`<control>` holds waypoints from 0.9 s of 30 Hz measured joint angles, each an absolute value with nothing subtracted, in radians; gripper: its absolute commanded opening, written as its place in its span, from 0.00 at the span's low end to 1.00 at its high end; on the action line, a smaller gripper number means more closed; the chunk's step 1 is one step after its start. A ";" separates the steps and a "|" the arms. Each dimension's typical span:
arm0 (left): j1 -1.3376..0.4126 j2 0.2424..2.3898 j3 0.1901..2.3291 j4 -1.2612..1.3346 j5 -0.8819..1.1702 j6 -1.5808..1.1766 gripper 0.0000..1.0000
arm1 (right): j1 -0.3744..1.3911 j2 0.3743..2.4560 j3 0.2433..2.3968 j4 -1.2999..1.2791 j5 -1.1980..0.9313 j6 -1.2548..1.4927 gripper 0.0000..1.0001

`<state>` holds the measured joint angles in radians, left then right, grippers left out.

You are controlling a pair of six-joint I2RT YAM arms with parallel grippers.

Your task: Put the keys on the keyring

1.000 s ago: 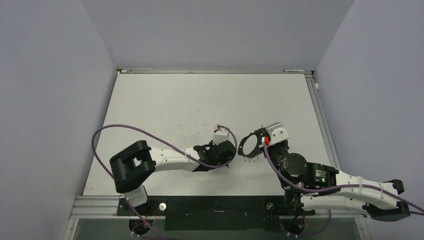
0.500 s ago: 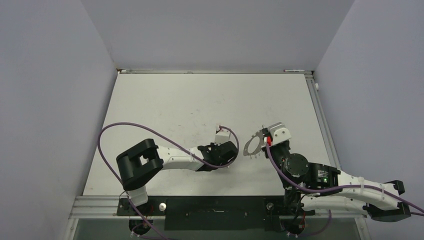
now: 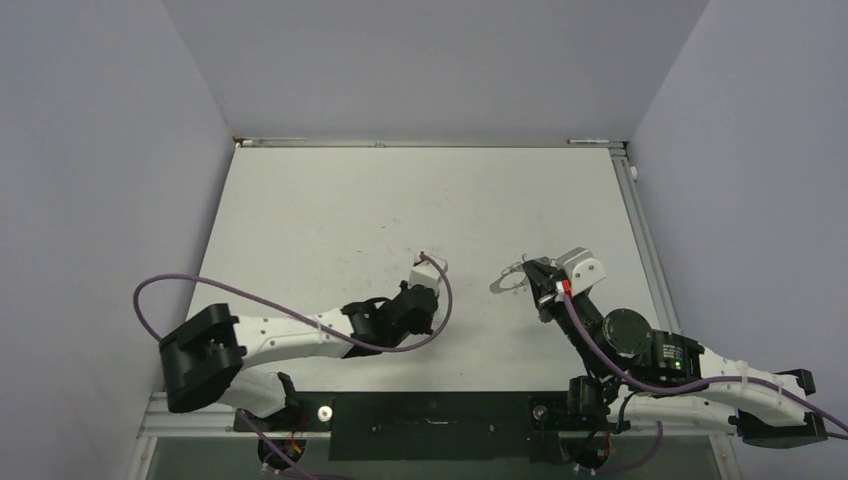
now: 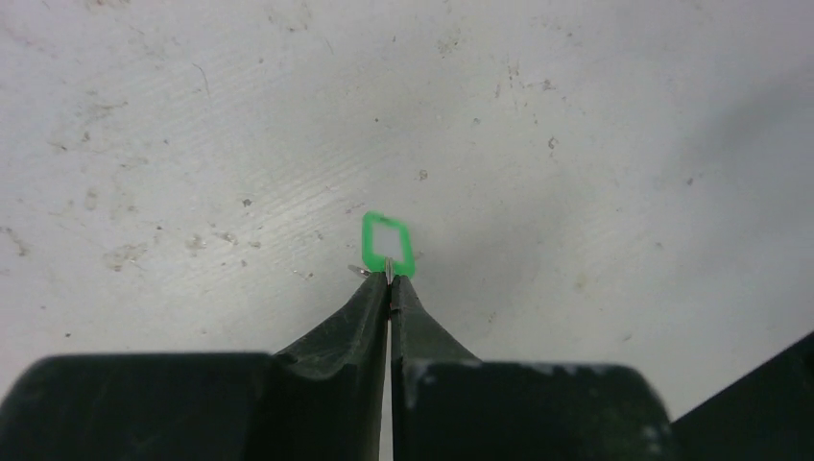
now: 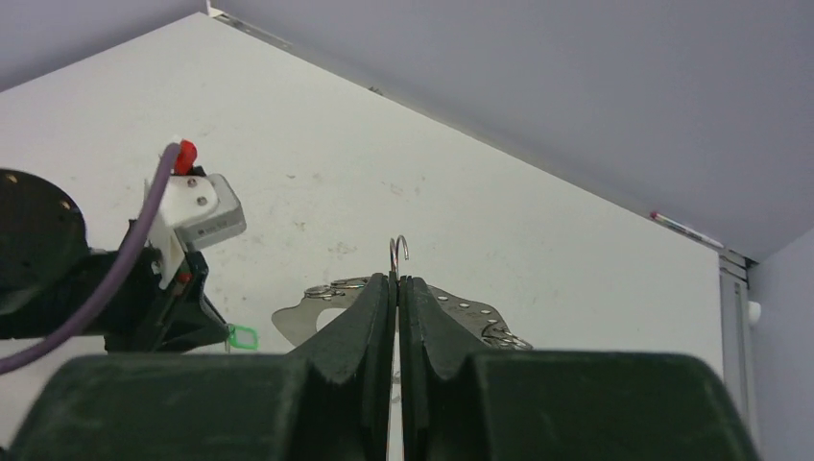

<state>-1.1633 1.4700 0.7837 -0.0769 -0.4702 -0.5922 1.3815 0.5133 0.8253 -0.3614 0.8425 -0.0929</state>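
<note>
The key [image 4: 387,247] is a tiny bright green loop, pinched at its near end by the tips of my left gripper [image 4: 389,279], which is shut on it a little above the table surface. It also shows as a green speck [image 5: 243,336] in the right wrist view, just ahead of the left gripper [image 5: 216,331]. The keyring [image 5: 466,307], a flat grey metal ring with small wire loops, sits edge-on between the fingers of my right gripper [image 5: 396,280], shut on it. From above, the keyring [image 3: 512,279] sticks out left of the right gripper [image 3: 540,285]. The left gripper [image 3: 432,305] hides the key there.
A thin wire hook [image 5: 399,252] stands up from the ring just above the right fingertips. The white table [image 3: 400,200] is scuffed and speckled. Grey walls enclose it on three sides, and a rail [image 3: 640,230] runs along its right edge.
My left gripper has closed on the green key, and has lifted a little, its arm swinging to the left. The right gripper turned slightly, so the keyring looks narrower from above.
</note>
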 measured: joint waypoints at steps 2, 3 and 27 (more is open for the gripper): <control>-1.163 1.361 0.715 -0.027 -0.461 -0.517 0.00 | 1.382 0.500 0.826 -0.363 0.782 -0.094 0.05; -1.164 1.302 0.683 -0.009 -0.457 -0.480 0.00 | 1.382 0.493 0.827 -0.364 0.754 -0.095 0.05; -1.394 0.464 0.455 0.158 -0.247 0.250 0.00 | 1.382 0.711 0.836 -0.356 -0.067 -0.258 0.05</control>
<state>-1.3941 0.4637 0.4549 0.1581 -0.2470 0.2497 1.3815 0.7113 0.8360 -0.3565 -0.0666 -0.2584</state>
